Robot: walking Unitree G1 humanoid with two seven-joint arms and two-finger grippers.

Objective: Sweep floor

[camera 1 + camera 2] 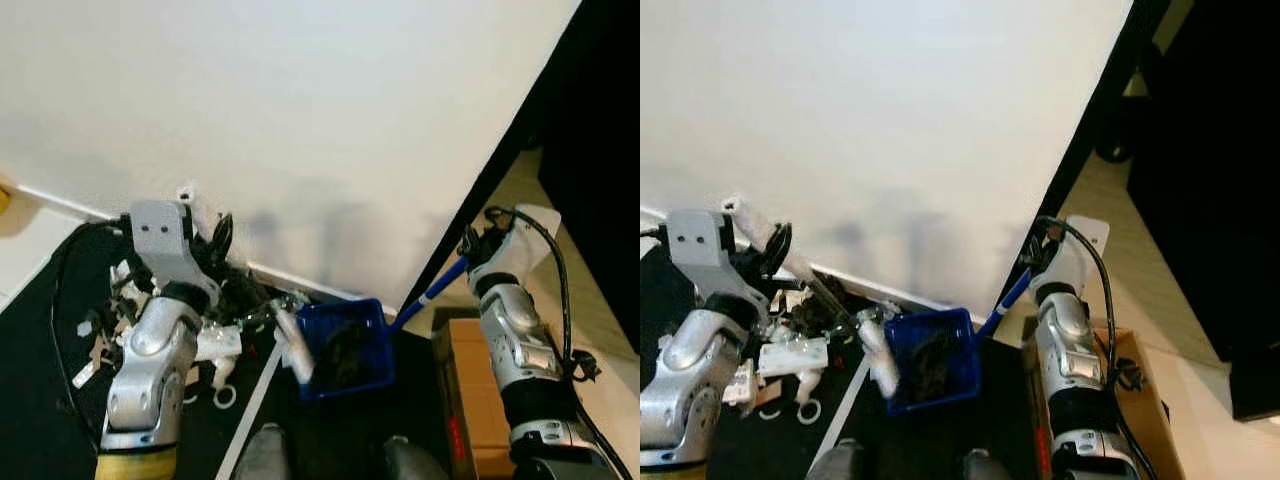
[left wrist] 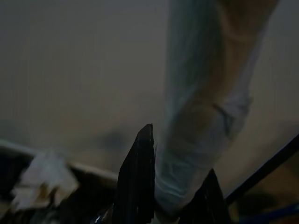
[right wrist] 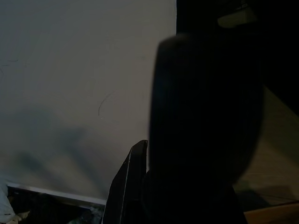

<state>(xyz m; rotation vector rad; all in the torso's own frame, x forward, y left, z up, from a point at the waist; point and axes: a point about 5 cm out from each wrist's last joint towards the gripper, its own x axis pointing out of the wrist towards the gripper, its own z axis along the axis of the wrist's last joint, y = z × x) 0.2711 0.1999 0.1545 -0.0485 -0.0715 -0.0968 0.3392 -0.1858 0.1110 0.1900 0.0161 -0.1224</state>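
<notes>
A blue dustpan (image 1: pixel 345 350) rests on the black floor mat by the wall, with dark litter inside it. Its long blue handle (image 1: pixel 430 295) slants up to my right gripper (image 1: pixel 478 245), which is shut on the handle's dark top end (image 3: pixel 205 116). My left gripper (image 1: pixel 215 245) is shut on the white-wrapped handle (image 2: pixel 205 116) of a brush. The brush's white head (image 1: pixel 295 355) sits at the dustpan's left rim. White and tan scraps (image 1: pixel 110 320) lie piled on the mat to the left of the brush.
A white wall (image 1: pixel 300 120) with a baseboard stands close ahead. A cardboard box (image 1: pixel 465 400) sits on the floor at the right, under my right arm. A white ring (image 1: pixel 225 397) and a white strip (image 1: pixel 250 400) lie on the mat. A dark doorway opens at far right.
</notes>
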